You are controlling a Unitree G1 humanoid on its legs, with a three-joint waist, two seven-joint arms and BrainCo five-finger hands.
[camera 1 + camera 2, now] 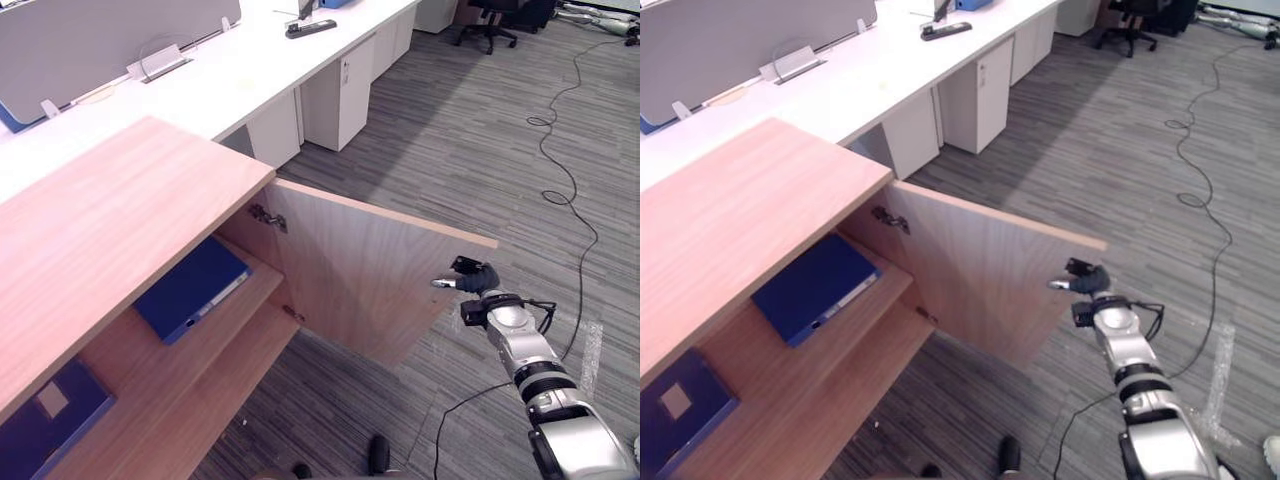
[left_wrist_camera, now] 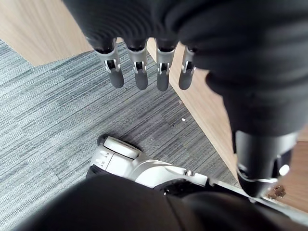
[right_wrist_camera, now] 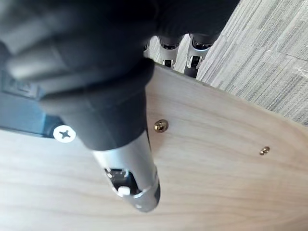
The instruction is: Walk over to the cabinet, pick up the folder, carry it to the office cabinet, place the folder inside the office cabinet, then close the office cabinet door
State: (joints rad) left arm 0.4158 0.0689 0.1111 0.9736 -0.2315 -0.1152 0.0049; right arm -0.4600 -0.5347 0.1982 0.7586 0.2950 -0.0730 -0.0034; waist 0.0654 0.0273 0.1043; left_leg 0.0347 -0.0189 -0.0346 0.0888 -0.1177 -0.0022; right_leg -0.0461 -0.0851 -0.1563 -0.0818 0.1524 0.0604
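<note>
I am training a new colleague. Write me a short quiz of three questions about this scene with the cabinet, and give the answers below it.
1. True or false: the door of the cabinet is fully shut.
2. Where does the blue folder nearest the door lie?
A. on the floor
B. on a shelf inside the cabinet
C. on the white desk
3. Which of the robot's hands is at the door's free edge?

Key
1. False: the door stands wide open.
2. B
3. The right hand.
</note>
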